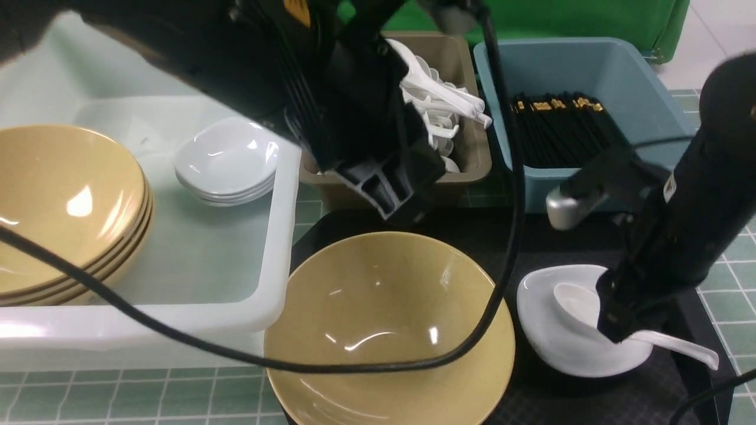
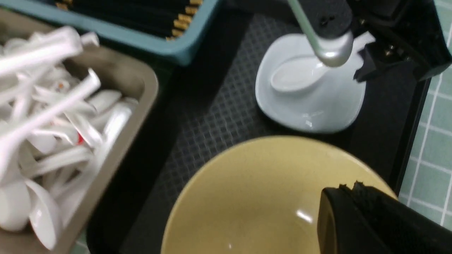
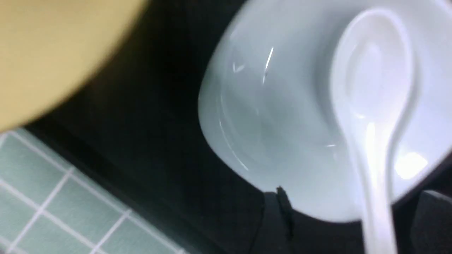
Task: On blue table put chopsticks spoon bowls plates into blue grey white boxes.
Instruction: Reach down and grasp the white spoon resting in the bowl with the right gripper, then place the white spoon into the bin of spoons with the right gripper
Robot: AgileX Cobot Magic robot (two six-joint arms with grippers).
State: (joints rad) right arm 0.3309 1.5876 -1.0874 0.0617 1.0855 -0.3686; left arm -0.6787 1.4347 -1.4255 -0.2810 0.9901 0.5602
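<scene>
On the black tray, a white plate (image 1: 561, 354) (image 3: 275, 116) holds a white spoon (image 1: 576, 301) (image 3: 374, 81), handle pointing off the rim. My right gripper (image 1: 614, 327) (image 3: 353, 229) is open low over the plate's edge, and the spoon handle runs between its fingers (image 3: 279, 218). A yellow bowl (image 1: 390, 330) (image 2: 254, 204) sits beside the plate. The left gripper (image 1: 393, 200) (image 2: 348, 187) hangs shut and empty above that bowl's far rim. The blue box (image 1: 590, 65) holds chopsticks (image 1: 555, 130), and the grey box (image 1: 466, 159) holds spoons (image 1: 437, 100).
The white box (image 1: 277, 236) on the left holds stacked yellow bowls (image 1: 59, 200) and stacked white plates (image 1: 227, 156). The black tray (image 1: 531, 401) lies on the blue table (image 1: 118, 395). A black cable (image 1: 177, 336) crosses in front of the bowl.
</scene>
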